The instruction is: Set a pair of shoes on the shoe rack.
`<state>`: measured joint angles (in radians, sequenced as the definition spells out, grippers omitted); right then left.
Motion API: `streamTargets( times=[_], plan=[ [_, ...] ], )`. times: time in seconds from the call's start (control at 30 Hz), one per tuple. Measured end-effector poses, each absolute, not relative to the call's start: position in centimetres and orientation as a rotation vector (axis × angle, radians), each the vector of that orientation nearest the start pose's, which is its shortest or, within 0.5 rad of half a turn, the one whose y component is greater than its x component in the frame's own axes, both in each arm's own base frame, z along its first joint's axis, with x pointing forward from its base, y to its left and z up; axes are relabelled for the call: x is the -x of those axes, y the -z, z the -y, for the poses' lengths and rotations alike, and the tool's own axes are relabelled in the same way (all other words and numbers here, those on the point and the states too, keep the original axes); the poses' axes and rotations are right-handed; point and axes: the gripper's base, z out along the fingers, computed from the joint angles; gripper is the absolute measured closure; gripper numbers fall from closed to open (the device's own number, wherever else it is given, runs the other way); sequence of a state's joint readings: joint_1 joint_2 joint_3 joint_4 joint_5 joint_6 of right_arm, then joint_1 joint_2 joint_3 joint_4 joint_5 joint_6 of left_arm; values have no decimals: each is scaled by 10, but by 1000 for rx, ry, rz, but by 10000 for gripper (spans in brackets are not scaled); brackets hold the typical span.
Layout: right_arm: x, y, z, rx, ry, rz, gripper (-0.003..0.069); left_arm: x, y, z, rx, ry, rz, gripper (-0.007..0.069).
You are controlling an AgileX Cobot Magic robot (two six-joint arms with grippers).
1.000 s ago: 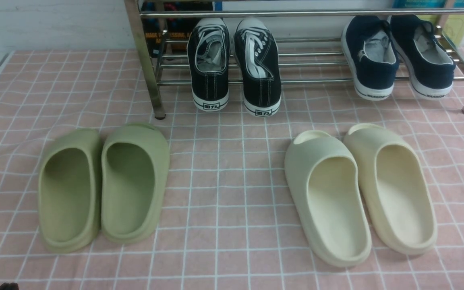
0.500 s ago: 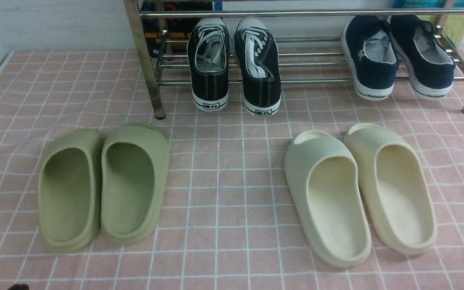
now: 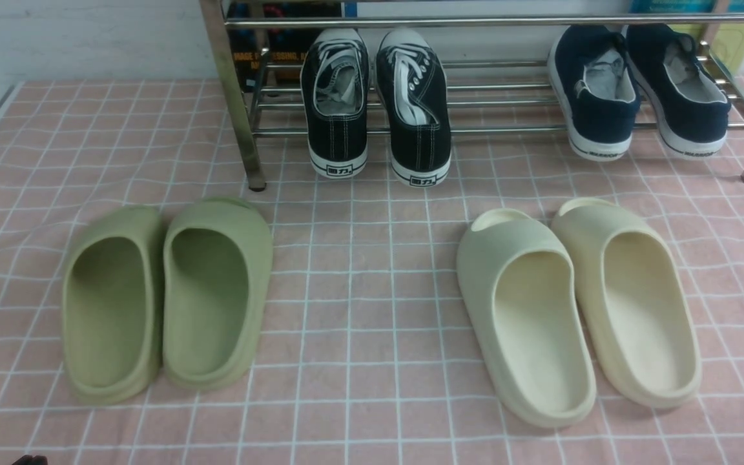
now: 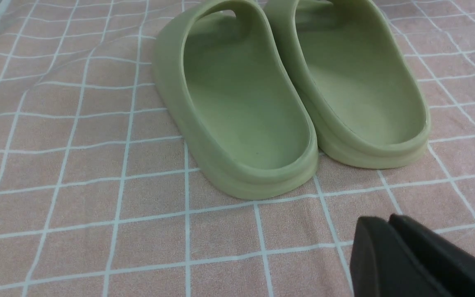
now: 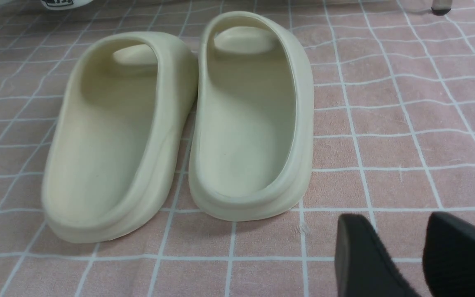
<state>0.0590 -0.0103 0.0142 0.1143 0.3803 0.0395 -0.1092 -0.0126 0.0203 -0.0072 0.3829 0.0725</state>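
Since the earlier frames, almost nothing has shifted: only a small dark tip at the bottom-left corner of the front view has edged slightly rightward, and every shoe lies where it lay.

Left end effector (image 4: 390, 225): its black jaws are pressed together with no gap and nothing between them. It hovers low over the worktop (image 4: 76, 206), a surface covered by a pink cloth with a white grid, just behind the heels of the olive-green foam slides (image 4: 291, 90). It does not touch them.

Right end effector (image 5: 398, 231): its two black fingers stand apart, with bare cloth visible in the gap and nothing held. It sits near the heel of the right-hand one of the cream foam slides (image 5: 179, 123), without contact.

In the front view, the olive-green foam slides (image 3: 165, 297) lie side by side, touching, on the left of the worktop (image 3: 359, 323); the cream foam slides (image 3: 578, 310) lie likewise on the right. Both pairs point their toes toward the rack.

Task items: the pair of black canvas low-top sneakers with white laces and white soles (image 3: 378, 103) rests on the lower tubes of the shiny silver metal shoe rack (image 3: 507, 97), at its left part, just beside the left upright leg. Toes point to the wall; the heels overhang the front tube. A pair of navy blue laceless shoes with white soles (image 3: 640, 90) occupies the right part of the same tier, well apart from the sneakers.
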Motion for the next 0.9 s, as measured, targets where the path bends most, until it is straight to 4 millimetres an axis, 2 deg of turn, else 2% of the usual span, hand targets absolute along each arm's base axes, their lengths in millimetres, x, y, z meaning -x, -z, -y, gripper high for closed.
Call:
streamTargets(
  times=[0.9],
  plan=[
    [-52, -175, -7, -52, -181, -1869, 419, -52, -173, 6, -165, 33, -1868, 551]
  ],
)
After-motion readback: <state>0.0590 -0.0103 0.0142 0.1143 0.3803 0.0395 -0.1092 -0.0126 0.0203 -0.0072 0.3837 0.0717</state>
